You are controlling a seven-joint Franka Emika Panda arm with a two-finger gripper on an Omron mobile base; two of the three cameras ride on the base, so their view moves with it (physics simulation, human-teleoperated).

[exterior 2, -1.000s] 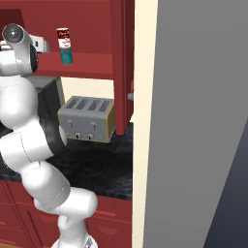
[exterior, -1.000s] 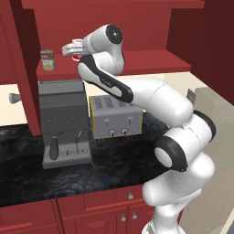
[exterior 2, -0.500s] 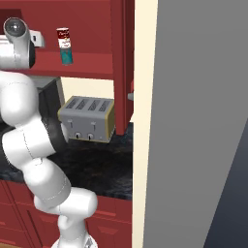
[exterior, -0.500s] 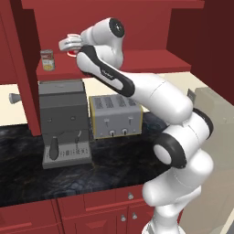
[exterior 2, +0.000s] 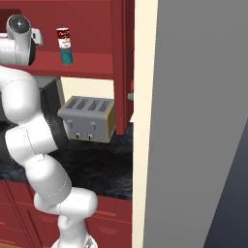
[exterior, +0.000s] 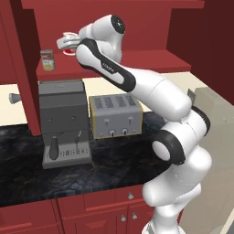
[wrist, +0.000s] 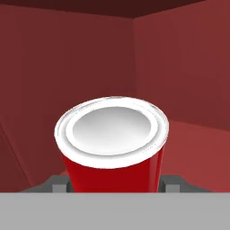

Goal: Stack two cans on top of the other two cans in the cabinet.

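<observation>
From the hand view I have the gripper [wrist: 115, 186] closed on the bright red cup [wrist: 113, 146], a finger [wrist: 173, 184] pressed to each side and its white top facing me, with no lettering I can read on it. In the left base view the hand is raised inside the cabinet [exterior: 137, 61], above its shelf, with the tan-labelled can [exterior: 47, 60] standing just beside it. In the right base view the dark red, white and teal can [exterior 2: 63, 38] sits on the shelf; its label is too small to read.
</observation>
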